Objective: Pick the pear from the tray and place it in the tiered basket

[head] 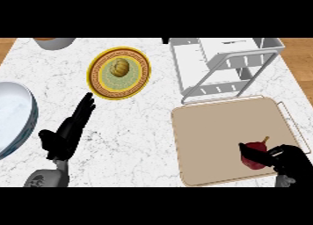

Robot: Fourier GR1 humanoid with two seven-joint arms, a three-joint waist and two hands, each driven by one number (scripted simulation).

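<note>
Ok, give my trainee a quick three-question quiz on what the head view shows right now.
1. True or false: the pear already lies in the tiered basket.
2. Which hand is curled around the pear? A) the left hand B) the right hand C) neither
3. Fill in: the yellow-rimmed plate with a round golden item on it stands to the ___ of the basket in the view.

Key:
1. False; the pear is on the tray, near its lower right corner.
2. B; the left hand is open, fingers straight, over the counter.
3. left
</note>
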